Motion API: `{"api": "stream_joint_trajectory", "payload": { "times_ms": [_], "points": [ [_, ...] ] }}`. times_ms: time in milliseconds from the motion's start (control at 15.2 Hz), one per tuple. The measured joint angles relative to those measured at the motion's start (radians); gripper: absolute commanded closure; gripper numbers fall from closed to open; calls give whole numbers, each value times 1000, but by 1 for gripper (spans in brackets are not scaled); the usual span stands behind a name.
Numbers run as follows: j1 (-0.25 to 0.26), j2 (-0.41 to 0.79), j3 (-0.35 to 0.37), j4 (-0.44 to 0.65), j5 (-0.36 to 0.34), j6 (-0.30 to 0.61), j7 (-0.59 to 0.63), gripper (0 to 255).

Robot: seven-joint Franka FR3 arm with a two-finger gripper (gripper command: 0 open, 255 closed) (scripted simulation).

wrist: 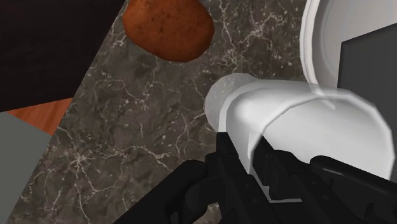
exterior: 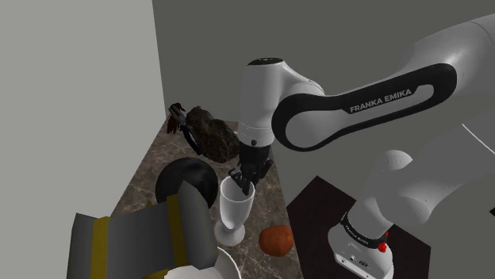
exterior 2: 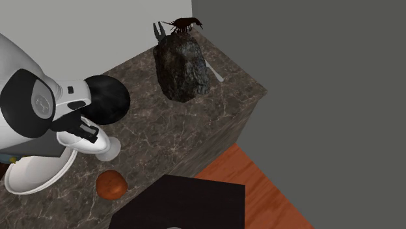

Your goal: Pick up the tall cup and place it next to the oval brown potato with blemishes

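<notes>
Item: white, smooth-shelled robot arm (exterior: 266,99), built of rounded tubular segments.
Joints: glossy black curved bands (exterior: 313,119); one carries white capitals "FRANKA EMIKA" (exterior: 381,101).
Cap: dark flat disc (exterior: 266,61) on the topmost rounded housing.
Base collar (exterior: 357,234): black ring with a small red spot (exterior: 381,246).
Tool (exterior: 240,183): all black, angular, two-fingered.

A home kitchen corner: dark marbled countertop (exterior 2: 151,125) against grey walls (exterior 2: 325,52), reddish wooden floor (exterior 2: 261,188) below.

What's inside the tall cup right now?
One finger of the gripper reaches inside the tall cup at its rim, clasping the wall. The bowl's bottom is hidden by gripper and wall, so any contents cannot be told.
</notes>
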Motion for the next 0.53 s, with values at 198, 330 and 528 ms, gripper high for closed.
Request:
{"api": "stream_joint_trajectory", "payload": {
  "times_ms": [198, 330, 528],
  "points": [
    [0, 0, 0, -1, 0, 1, 0, 255],
    [0, 0, 0, -1, 0, 2, 0, 0],
    [0, 0, 0, -1, 0, 2, 0, 0]
  ]
}}
